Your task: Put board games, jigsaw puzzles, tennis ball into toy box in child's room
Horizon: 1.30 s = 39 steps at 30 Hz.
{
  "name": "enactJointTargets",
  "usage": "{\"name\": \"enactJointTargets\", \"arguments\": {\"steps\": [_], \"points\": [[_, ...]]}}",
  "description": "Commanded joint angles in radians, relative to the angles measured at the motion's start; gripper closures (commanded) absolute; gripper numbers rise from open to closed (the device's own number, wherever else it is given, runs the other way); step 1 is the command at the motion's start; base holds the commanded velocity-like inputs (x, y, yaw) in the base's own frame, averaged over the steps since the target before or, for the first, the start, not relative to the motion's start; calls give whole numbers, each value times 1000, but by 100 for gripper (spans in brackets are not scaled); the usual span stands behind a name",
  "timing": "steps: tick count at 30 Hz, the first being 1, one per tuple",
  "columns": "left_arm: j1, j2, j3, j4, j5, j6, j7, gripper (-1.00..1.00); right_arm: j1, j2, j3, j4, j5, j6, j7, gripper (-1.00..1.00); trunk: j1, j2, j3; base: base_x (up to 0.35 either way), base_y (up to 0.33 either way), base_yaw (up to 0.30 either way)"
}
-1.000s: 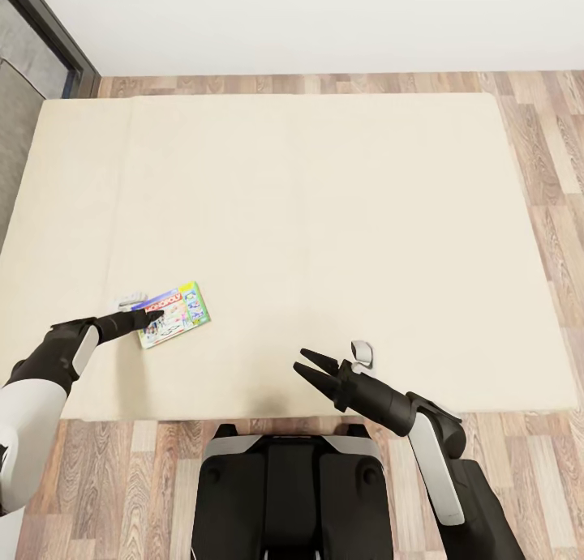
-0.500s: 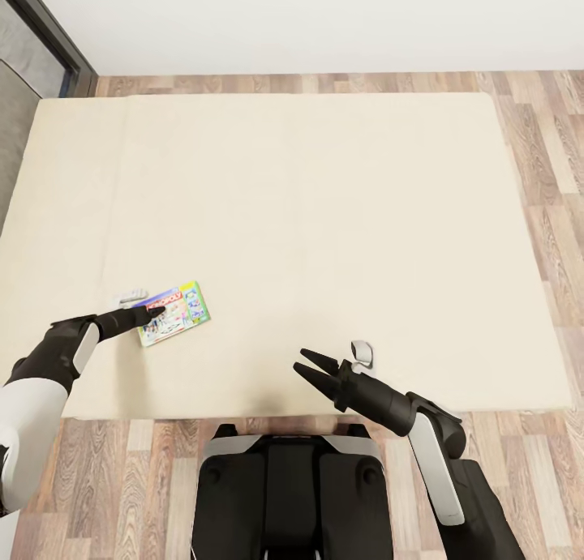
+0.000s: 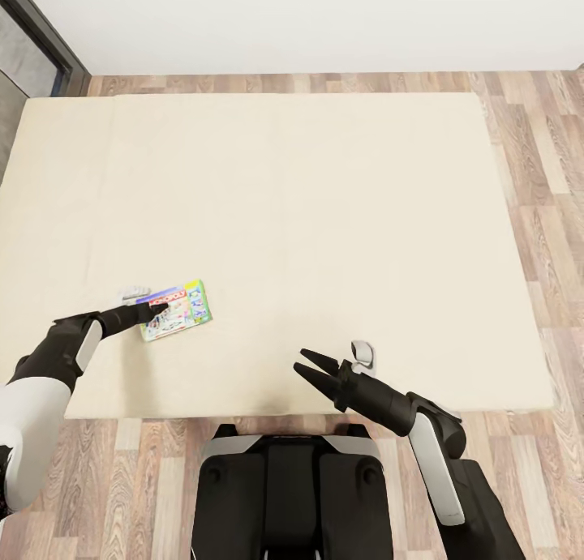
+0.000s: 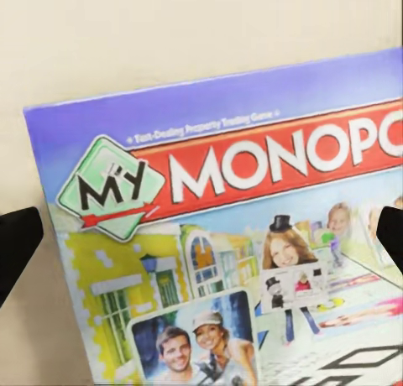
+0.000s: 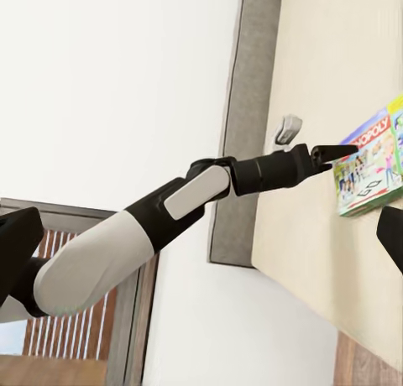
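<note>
Wood plank floor (image 3: 535, 220) and a white wall (image 3: 324, 17) frame the cream bed (image 3: 324, 203) in the head view; a board game (image 3: 180, 309) lies flat near the bed's front left edge, its cover too small to read here. Left gripper (image 3: 154, 308) reaches over the game's near end, fingers too foreshortened to judge. A small white-grey object (image 3: 134, 292) is seen just beside the game, unclear what it is. Right gripper (image 3: 311, 365) hovers over the bed's front edge with fingers spread, holding nothing; the small white item (image 3: 362, 352) just beside it is the camera on the right arm's wrist. Left wrist view gives the cover up close: the game (image 4: 252, 235) reads "My Monopoly", cut off at the edges, with dark fingertips (image 4: 17, 243) wide apart at either side of it, contact unclear. Right wrist view shows the left arm (image 5: 151, 218) stretched out to the game (image 5: 369, 164) on the bed (image 5: 336, 109), with the right gripper's own fingertips (image 5: 17, 243) apart at the picture's borders.
</note>
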Motion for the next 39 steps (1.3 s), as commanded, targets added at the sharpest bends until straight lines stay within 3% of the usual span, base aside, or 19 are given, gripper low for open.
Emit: {"name": "enactJointTargets", "arguments": {"steps": [1,29,39], "points": [[0,-6,3,-8,8,10,-2,-100,0,0,0,0,-6,7,0,-100,1,-2,-1,0,-223,0],[1,-39,-1,-37,6,14,-1,-100,0,0,-6,8,-5,4,-6,-100,1,-2,-1,0,-256,0],[0,-39,-2,-37,6,13,-1,-100,0,0,-6,8,-5,4,-7,-100,1,-2,-1,0,-55,0]]}}
